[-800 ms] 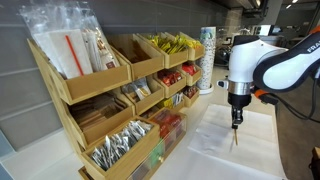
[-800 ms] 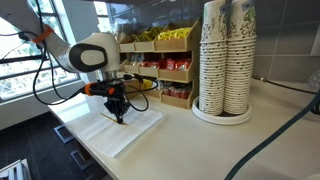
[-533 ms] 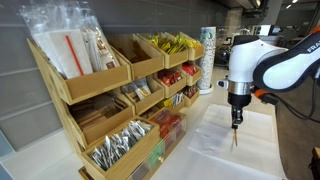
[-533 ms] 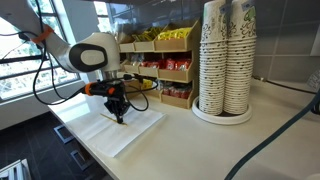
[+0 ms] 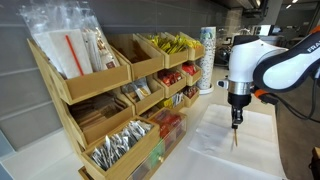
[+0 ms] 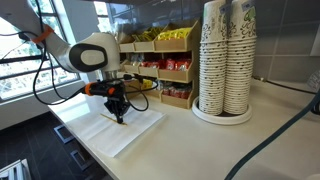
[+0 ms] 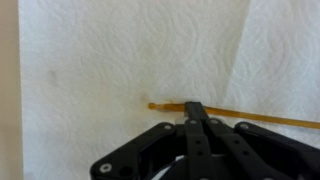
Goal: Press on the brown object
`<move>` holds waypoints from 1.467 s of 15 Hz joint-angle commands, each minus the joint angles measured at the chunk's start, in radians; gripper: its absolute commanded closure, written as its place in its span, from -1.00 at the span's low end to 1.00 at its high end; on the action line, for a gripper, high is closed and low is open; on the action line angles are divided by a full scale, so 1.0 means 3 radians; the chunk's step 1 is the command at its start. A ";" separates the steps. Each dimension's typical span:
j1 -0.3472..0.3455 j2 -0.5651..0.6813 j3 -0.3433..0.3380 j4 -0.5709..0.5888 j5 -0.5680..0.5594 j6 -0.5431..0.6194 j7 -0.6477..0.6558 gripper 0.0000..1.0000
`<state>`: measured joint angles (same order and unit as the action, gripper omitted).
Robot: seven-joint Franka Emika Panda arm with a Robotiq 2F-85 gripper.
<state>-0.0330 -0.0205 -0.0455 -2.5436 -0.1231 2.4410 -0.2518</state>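
Observation:
The brown object is a thin orange-brown stick lying flat on a white paper towel. In the wrist view my gripper is shut, and its joined fingertips sit right on the stick near its left end. In both exterior views the gripper points straight down onto the paper towel. The stick is visible as a thin line in the exterior views.
A light wooden tiered shelf with bins of packets and snacks stands beside the towel. Tall stacks of paper cups stand on the counter past the shelf. The counter edge runs close to the towel.

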 commanded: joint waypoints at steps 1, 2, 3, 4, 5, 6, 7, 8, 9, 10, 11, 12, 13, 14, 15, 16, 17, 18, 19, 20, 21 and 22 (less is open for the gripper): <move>-0.0028 -0.0165 -0.0017 -0.0182 -0.0027 0.0092 -0.0033 1.00; -0.0027 -0.0196 -0.0017 -0.0197 0.0000 0.0099 -0.0055 1.00; -0.0024 -0.0247 -0.0017 -0.0225 0.0066 0.0109 -0.0105 1.00; -0.0023 -0.0302 -0.0020 -0.0257 0.0102 0.0120 -0.0121 1.00; -0.0021 -0.0367 -0.0028 -0.0299 0.0164 0.0131 -0.0157 1.00; -0.0018 -0.0441 -0.0039 -0.0346 0.0198 0.0140 -0.0152 1.00; -0.0013 -0.0522 -0.0052 -0.0394 0.0230 0.0144 -0.0158 1.00; -0.0008 -0.0584 -0.0065 -0.0430 0.0247 0.0142 -0.0164 1.00; -0.0003 -0.0645 -0.0075 -0.0456 0.0260 0.0131 -0.0160 1.00; 0.0001 -0.0706 -0.0084 -0.0490 0.0259 0.0130 -0.0156 1.00; 0.0006 -0.0758 -0.0091 -0.0515 0.0256 0.0138 -0.0153 1.00; 0.0012 -0.0794 -0.0095 -0.0533 0.0251 0.0138 -0.0145 1.00; 0.0016 -0.0820 -0.0097 -0.0544 0.0234 0.0142 -0.0137 1.00; 0.0021 -0.0812 -0.0096 -0.0540 0.0222 0.0156 -0.0131 1.00; 0.0031 -0.0796 -0.0095 -0.0525 0.0229 0.0160 -0.0132 1.00; 0.0046 -0.0778 -0.0096 -0.0509 0.0246 0.0162 -0.0145 1.00; 0.0067 -0.0746 -0.0086 -0.0489 0.0260 0.0154 -0.0149 1.00; 0.0087 -0.0718 -0.0080 -0.0471 0.0271 0.0145 -0.0160 1.00; 0.0104 -0.0680 -0.0067 -0.0448 0.0266 0.0137 -0.0150 1.00; 0.0120 -0.0650 -0.0061 -0.0435 0.0266 0.0139 -0.0148 1.00; 0.0139 -0.0606 -0.0059 -0.0414 0.0274 0.0137 -0.0154 1.00; 0.0147 -0.0568 -0.0053 -0.0398 0.0263 0.0142 -0.0140 1.00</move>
<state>-0.0043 -0.2244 -0.0636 -2.6757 -0.0691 2.4683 -0.2719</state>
